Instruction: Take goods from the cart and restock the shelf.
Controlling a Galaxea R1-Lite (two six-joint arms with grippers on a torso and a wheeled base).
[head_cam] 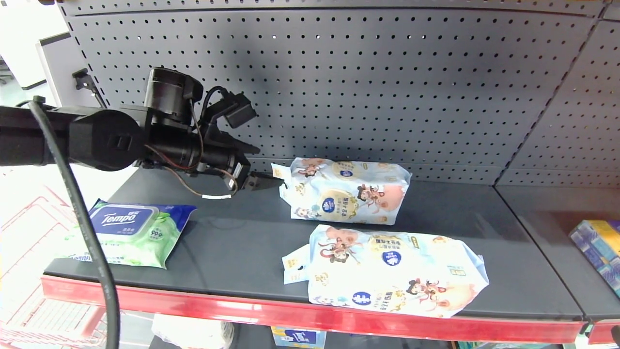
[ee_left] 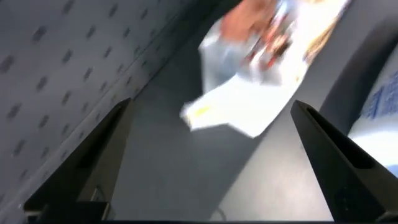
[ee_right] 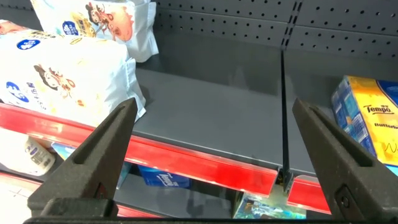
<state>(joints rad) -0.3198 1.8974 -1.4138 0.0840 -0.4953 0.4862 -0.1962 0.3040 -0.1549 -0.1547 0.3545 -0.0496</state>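
Right gripper [ee_right: 211, 106] is seen spread open off the red front edge of the shelf [ee_right: 186, 163], a cartoon-printed tissue pack [head_cam: 392, 271] is laid flat just behind that edge, and farther back the left gripper [head_cam: 265, 182], fingers likewise apart, is held at the end flap of a second pack [head_cam: 346, 190] by the pegboard [head_cam: 387, 87].

Cropped edges, one smeared pack
At the head view's right edge the blue-and-yellow box [head_cam: 600, 252] is cut off. The cart [head_cam: 29, 310] runs off the lower left, a cable [head_cam: 92, 242] crosses the wipes pack [head_cam: 140, 232], and the left wrist view's tissue pack [ee_left: 261, 62] is blurred, its print unreadable.
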